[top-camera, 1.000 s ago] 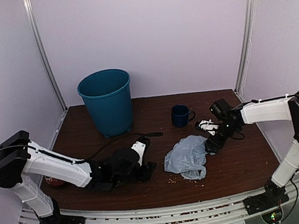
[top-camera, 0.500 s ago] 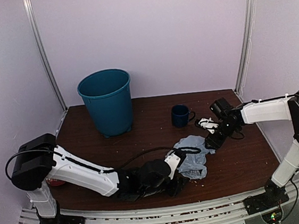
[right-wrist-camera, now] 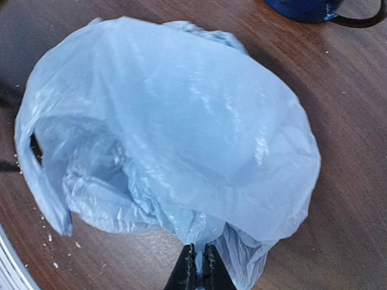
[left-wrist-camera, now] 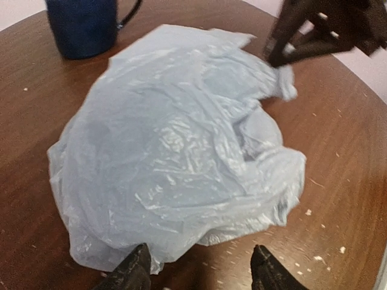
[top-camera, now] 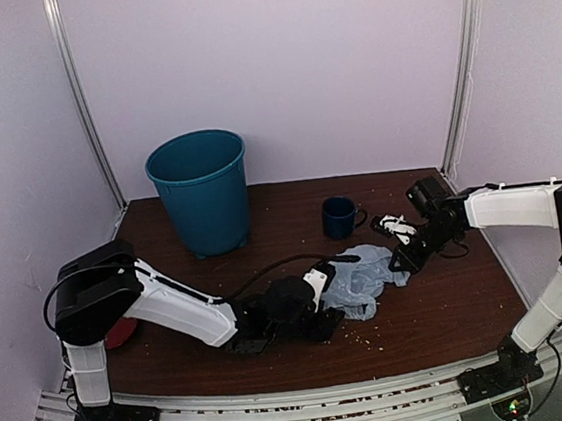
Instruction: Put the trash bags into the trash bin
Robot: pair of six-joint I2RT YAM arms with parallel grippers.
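Right wrist view, right hand (right-wrist-camera: pixel 196 257) clamped on trash bag (right-wrist-camera: pixel 181 121), left hand (left-wrist-camera: pixel 201 260) apart, low beside it

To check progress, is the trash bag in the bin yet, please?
Out: trash bag lies crumpled on the table, well apart from the bin.

left gripper (left-wrist-camera: pixel 200 267) open, right gripper (right-wrist-camera: pixel 198 266) pinched shut
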